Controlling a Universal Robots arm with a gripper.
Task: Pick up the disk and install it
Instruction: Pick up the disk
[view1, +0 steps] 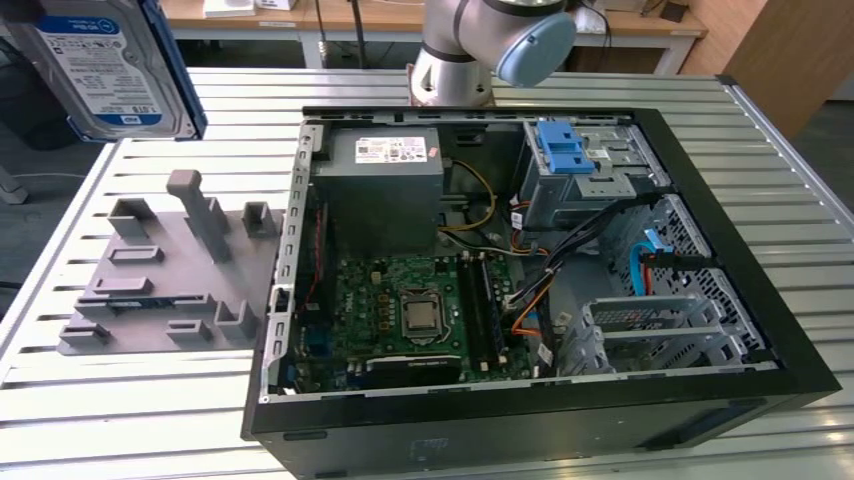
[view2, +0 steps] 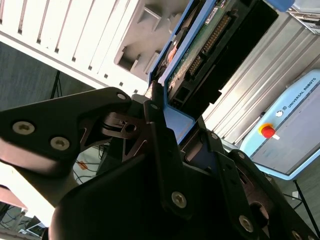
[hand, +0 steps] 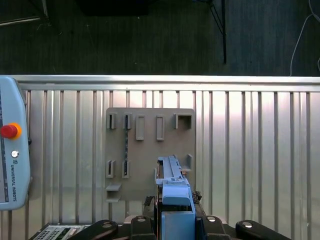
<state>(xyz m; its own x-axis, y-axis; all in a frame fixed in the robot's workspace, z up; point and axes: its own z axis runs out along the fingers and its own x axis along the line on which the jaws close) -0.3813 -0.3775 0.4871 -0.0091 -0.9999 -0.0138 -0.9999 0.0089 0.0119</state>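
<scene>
Now the fingers (view2: 156, 125) are squeezed tight on the blue-framed hard disk (view1: 107, 70), which sits between them, with the grey holder plate (hand: 150, 150) and slatted metal surface (hand: 250, 150) beyond them.

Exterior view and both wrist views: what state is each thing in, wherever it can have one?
Silver-grey metal disk in a blue plastic carrier: held up off the table, not installed.
Black gripper: shut on the disk's carrier.
Black computer case: lying on its side, side panel off, inside exposed.
Grey metal drive cage with a blue latch: disk not in it.
Grey plastic fixture plate: lying flat on the slatted table.
</scene>
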